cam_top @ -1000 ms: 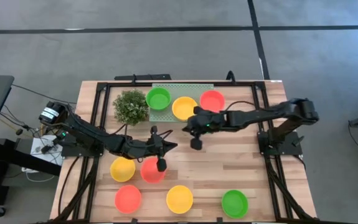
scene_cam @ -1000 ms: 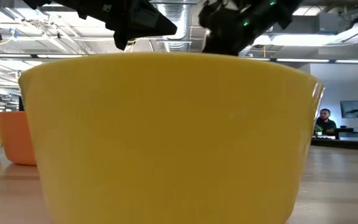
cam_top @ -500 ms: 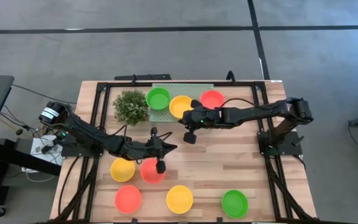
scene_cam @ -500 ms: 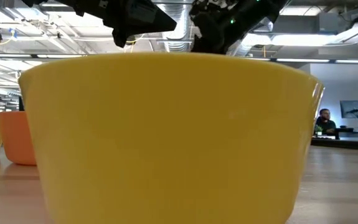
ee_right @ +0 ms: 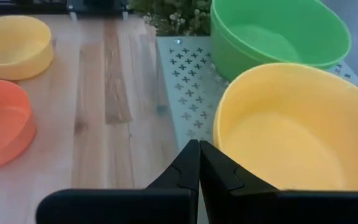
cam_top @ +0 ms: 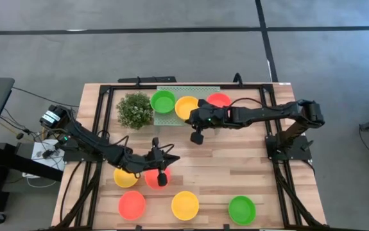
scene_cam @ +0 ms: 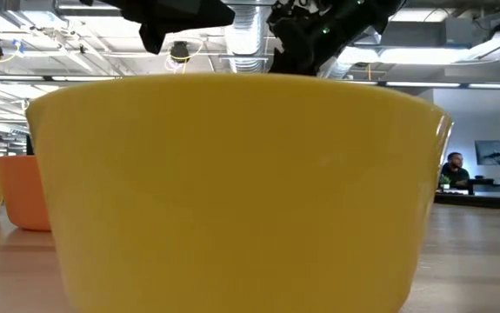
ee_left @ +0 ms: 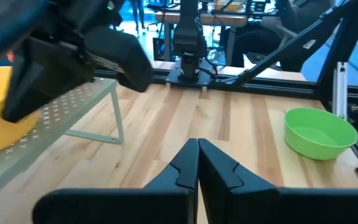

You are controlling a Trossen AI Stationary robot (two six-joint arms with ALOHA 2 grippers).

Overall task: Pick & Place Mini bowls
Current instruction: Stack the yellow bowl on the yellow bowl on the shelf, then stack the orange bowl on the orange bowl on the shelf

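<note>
Three mini bowls sit on the pale green tray [cam_top: 171, 120]: green [cam_top: 163, 101], yellow [cam_top: 187, 108] and red [cam_top: 220, 99]. Several more rest on the table: yellow [cam_top: 124, 178], red [cam_top: 152, 178], red [cam_top: 131, 204], yellow [cam_top: 185, 204] and green [cam_top: 242, 209]. My left gripper [cam_top: 162, 179], shut [ee_left: 197, 146], is over the red bowl beside the yellow one. My right gripper [cam_top: 197, 136], shut [ee_right: 198, 148], is just off the tray's near edge, pointing at the tray's yellow bowl [ee_right: 291, 134] and green bowl [ee_right: 278, 34].
A bushy green plant [cam_top: 135, 110] stands left of the tray. A black frame [cam_top: 101, 96] runs round the table's edges. In the low view a yellow bowl [scene_cam: 232, 191] fills the picture, and a person [scene_cam: 452, 174] sits far behind. Bare wood lies right of centre [cam_top: 235, 160].
My right gripper has moved toward the far edge, up to the tray's near edge in front of the yellow bowl. My left gripper has moved toward the near edge, over the red bowl. Both have stayed shut. The tray's yellow bowl has moved slightly toward the far edge and the left.
</note>
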